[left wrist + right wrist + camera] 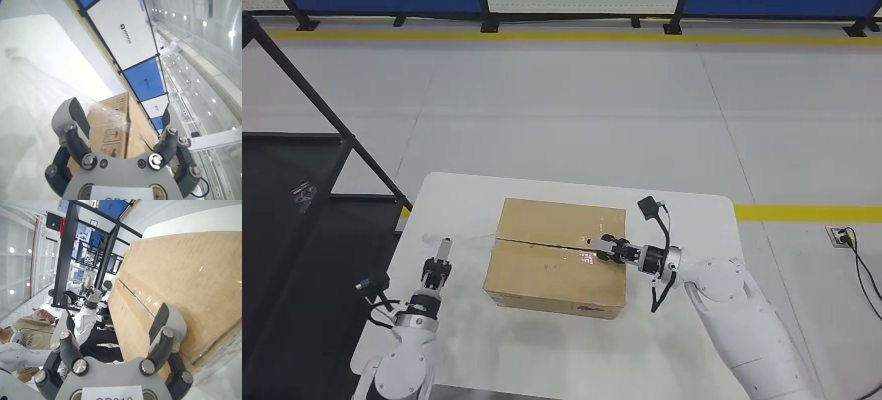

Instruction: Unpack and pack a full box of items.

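Cardboard box sits closed on the table; contents hidden.

One cardboard box stands on one white worktop, its two top flaps meeting at a single seam. Two robot arms flank it, one on either side. Each ends in one end effector, the left end effector and the right end effector. Each has two fingers, four in all, and both pairs are spread apart. One strip of clear tape trails off the box's edge. Beyond the worktop, two yellow lines mark the floor, one far off and one to the side. One black metal rack stands alongside, and one power socket lies on the floor.
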